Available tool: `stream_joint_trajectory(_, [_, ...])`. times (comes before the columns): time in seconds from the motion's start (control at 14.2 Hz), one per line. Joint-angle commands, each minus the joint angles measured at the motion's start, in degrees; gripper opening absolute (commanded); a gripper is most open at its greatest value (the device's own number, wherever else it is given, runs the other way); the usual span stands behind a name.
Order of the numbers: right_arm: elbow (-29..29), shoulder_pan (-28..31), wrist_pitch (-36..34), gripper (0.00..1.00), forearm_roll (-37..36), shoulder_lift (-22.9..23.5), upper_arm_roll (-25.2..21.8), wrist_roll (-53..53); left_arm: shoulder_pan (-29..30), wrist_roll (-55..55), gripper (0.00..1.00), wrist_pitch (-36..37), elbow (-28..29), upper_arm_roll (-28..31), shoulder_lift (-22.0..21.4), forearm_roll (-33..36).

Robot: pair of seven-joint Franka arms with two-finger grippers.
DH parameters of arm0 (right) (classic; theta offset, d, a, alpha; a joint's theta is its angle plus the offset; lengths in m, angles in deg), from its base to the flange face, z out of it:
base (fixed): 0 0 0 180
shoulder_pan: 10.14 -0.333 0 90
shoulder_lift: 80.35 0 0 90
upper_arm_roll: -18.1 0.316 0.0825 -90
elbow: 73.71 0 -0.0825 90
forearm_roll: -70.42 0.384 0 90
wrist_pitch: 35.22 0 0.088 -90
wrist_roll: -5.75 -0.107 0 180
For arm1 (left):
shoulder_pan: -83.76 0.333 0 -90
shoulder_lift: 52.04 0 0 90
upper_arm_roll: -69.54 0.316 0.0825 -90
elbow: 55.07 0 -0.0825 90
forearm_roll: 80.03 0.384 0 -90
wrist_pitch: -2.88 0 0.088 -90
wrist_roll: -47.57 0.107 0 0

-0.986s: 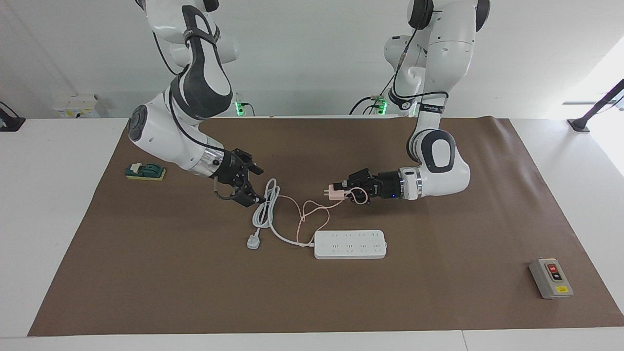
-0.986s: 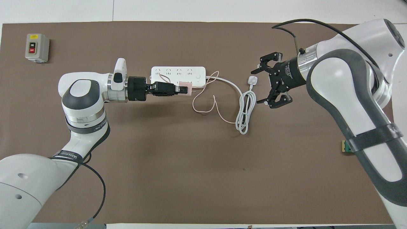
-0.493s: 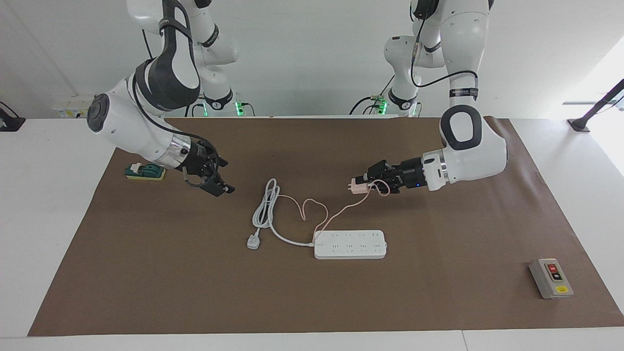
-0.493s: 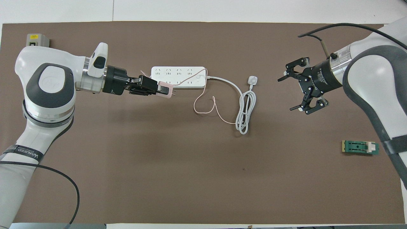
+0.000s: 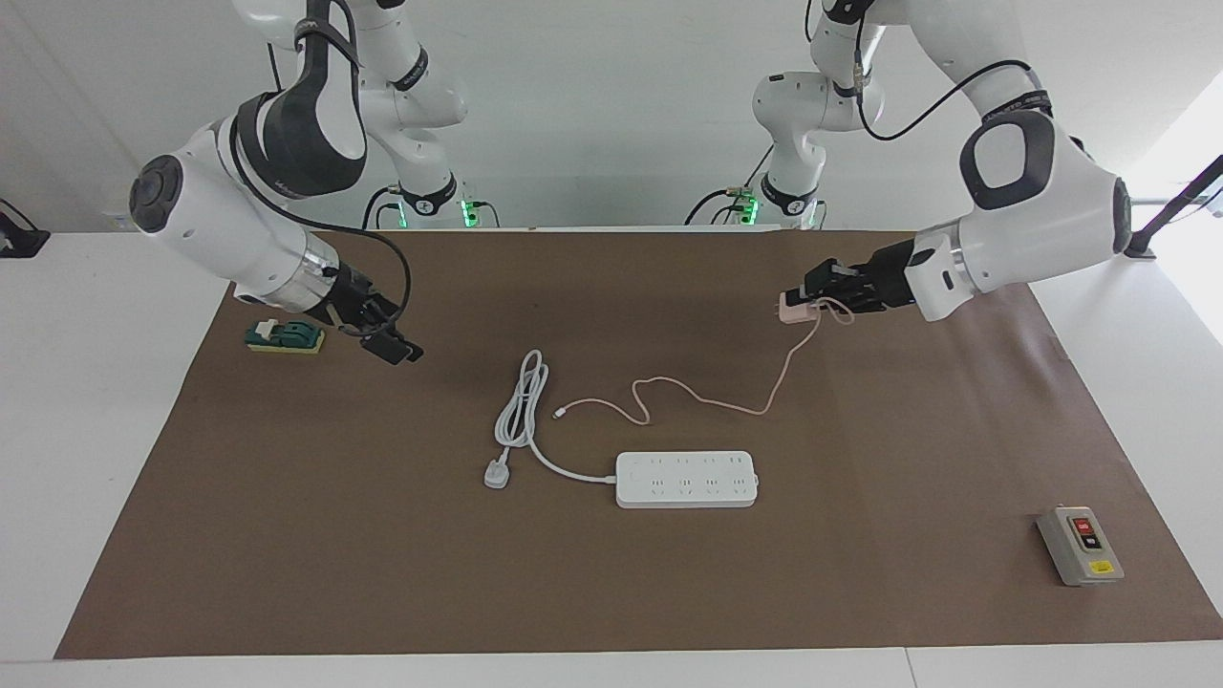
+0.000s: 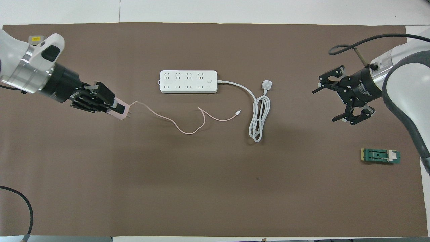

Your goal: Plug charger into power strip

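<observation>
You have broad bare mat (image 6: 188,188) on the robots' side of the strip (image 6: 188,81), and more between the strip and the mat's edge away from the robots. The strip lies flat near the middle of the mat, sockets up. Its thick cord (image 6: 258,114) runs toward the right arm's end, folds into a long loop and ends in a white plug (image 6: 266,84) lying on the mat just beside the loop. A grey switch box (image 5: 1080,546) sits near the mat's corner at the left arm's end, farther from the robots than the strip. A green block (image 6: 380,156) lies near the mat's edge at the right arm's end, nearer to the robots.

The mat is brown paper over a white table (image 5: 96,430), with a plain white wall above the arm bases.

Your left gripper (image 5: 801,298) hangs in the air over the mat toward the left arm's end, well apart from the strip, its jaws clamped on the charger (image 5: 793,308). The charger's prongs point toward the right arm's end. Its thin pink cable (image 6: 188,126) drops to the mat and snakes along the robots' side of the strip, its free end resting near the cord loop. Your right gripper (image 6: 341,102) waits over bare mat at the right arm's end, jaws spread wide and holding nothing, with the forearm sloping down toward the table.
</observation>
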Motion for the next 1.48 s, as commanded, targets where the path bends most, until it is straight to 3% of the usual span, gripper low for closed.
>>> stream_joint_trajectory(0.0, [0.4,1.0,-2.2,1.00,-4.0,-3.0,0.6,6.2,7.9,3.1,0.00,11.9,-6.6,-0.3,1.7,7.5])
stream_joint_trajectory(0.21, [0.5,1.5,-4.0,1.00,-7.0,-5.0,0.6,13.0,13.2,14.3,0.00,16.3,-10.0,-0.3,2.6,18.0])
stream_joint_trajectory(0.35, [0.5,1.5,-4.7,1.00,-9.2,-6.0,0.6,18.8,13.7,18.4,0.00,15.3,-10.4,-0.4,2.6,23.9])
stream_joint_trajectory(0.49, [0.5,1.5,-5.0,1.00,-11.5,-6.7,0.6,26.0,14.2,17.6,0.00,10.9,-11.3,-0.1,2.4,25.4])
stream_joint_trajectory(0.63, [0.5,1.5,-4.9,1.00,-13.8,-7.9,0.7,33.3,13.3,10.2,0.00,5.3,-11.4,0.1,2.2,25.2])
stream_joint_trajectory(0.85, [0.4,1.4,-4.4,1.00,-15.9,-8.8,0.7,43.5,10.6,-0.2,0.00,6.7,-11.2,-0.6,1.0,25.1])
stream_joint_trajectory(0.99, [-0.9,1.3,-4.4,1.00,-16.6,-8.8,0.8,48.9,9.9,-15.0,0.00,7.7,-11.0,-1.4,1.0,25.2])
stream_joint_trajectory(1.27, [-4.3,0.7,-6.7,1.00,-18.7,-8.8,1.1,51.1,9.0,-16.7,0.00,8.0,-13.0,-1.4,0.8,25.9])
stream_joint_trajectory(1.41, [-6.0,0.7,-8.5,1.00,-20.9,-8.8,1.4,53.7,7.7,-25.6,0.00,6.7,-13.1,-1.9,1.3,25.9])
